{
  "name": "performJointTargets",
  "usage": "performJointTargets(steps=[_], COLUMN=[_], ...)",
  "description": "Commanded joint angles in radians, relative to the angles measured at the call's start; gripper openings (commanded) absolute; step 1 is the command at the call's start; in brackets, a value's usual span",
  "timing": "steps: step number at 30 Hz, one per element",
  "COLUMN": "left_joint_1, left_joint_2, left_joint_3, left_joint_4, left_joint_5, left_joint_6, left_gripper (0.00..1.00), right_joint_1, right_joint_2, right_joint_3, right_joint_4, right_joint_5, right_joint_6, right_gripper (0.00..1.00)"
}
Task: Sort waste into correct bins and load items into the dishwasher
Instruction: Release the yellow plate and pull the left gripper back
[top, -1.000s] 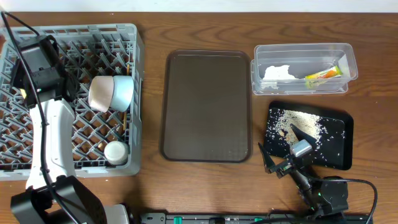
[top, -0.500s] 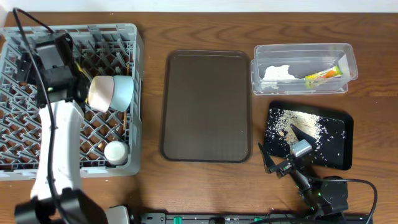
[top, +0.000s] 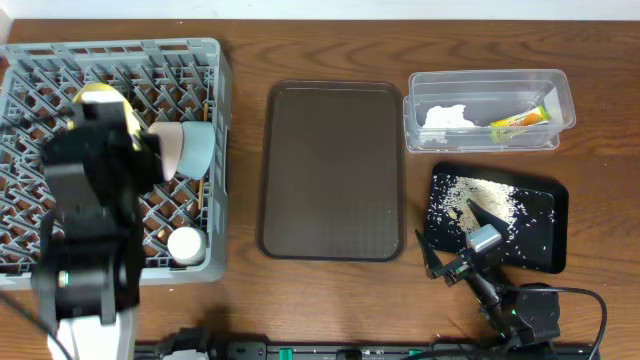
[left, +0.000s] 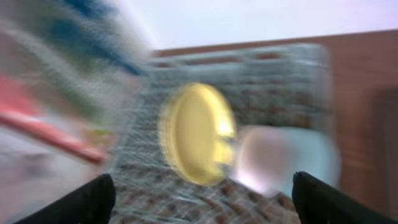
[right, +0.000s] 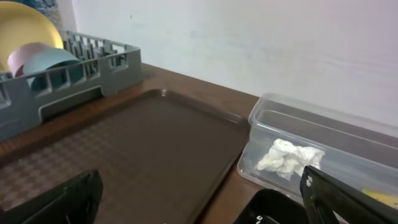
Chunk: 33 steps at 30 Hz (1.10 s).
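Observation:
The yellow plate (left: 196, 134) stands on edge in the grey dishwasher rack (top: 215, 60), next to the light blue bowl (top: 197, 148), which has a pale bowl against it. A small white bowl (top: 186, 243) sits at the rack's front right corner. My left gripper (left: 202, 205) hangs open over the rack, apart from the plate, with nothing between its fingers; that view is blurred. My right gripper (right: 202, 208) rests open and empty by the black tray (top: 545, 255), which holds the crumbs (top: 480, 198). The napkin (top: 447, 116) and wrapper (top: 520, 119) lie in the clear tub (top: 488, 80). The chopsticks can be made out in the rack, near its right edge.
A large dark brown tray (top: 333, 170) lies between the rack and the bins. My left arm (top: 90, 200) covers much of the rack in the overhead view. The right arm's base (top: 530, 315) sits at the table's front edge.
My left gripper has gone from shut to open, leaving the yellow plate upright in the rack, and the arm has drawn back toward the front. The right arm has not moved.

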<state>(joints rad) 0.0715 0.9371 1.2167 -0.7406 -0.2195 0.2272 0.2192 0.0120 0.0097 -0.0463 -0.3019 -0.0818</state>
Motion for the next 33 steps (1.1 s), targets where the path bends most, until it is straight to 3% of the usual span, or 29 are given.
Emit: performJointTargets(steps=[1, 5, 13, 18, 21, 24, 27, 33], left_joint_1=[-0.037, -0.064, -0.064, -0.064, -0.064, -0.064, -0.064, -0.064], left_joint_2=[-0.058, -0.116, -0.141, -0.141, -0.143, -0.168, -0.248, -0.486], left_joint_3=[-0.001, -0.001, -0.001, -0.001, -0.013, -0.063, -0.174, -0.482], left_joint_4=[-0.066, -0.128, -0.394, -0.415, -0.323, -0.136, 0.064, 0.321], left_joint_5=[0.311, 0.482, 0.483, 0.464, 0.426, 0.42, 0.422, 0.421], left_joint_6=[-0.095, -0.094, -0.094, -0.09, -0.087, -0.063, -0.064, -0.076], left_gripper=[0.91, 0.92, 0.92, 0.92, 0.93, 0.93, 0.93, 0.93], right_joint_1=[-0.003, -0.003, -0.003, -0.003, -0.003, -0.003, -0.003, -0.003], right_joint_2=[-0.005, -0.005, -0.005, -0.005, -0.005, -0.005, -0.005, -0.005], right_joint_3=[-0.005, -0.004, -0.005, -0.004, -0.004, -0.005, -0.005, -0.004], right_joint_4=[0.001, 0.001, 0.001, 0.001, 0.001, 0.001, 0.001, 0.001], right_joint_5=[-0.002, -0.002, -0.002, -0.002, -0.002, -0.002, -0.002, -0.002], right_joint_6=[-0.009, -0.009, -0.009, -0.009, -0.009, -0.009, -0.009, -0.009], right_gripper=[0.99, 0.99, 0.99, 0.99, 0.99, 0.99, 0.99, 0.99])
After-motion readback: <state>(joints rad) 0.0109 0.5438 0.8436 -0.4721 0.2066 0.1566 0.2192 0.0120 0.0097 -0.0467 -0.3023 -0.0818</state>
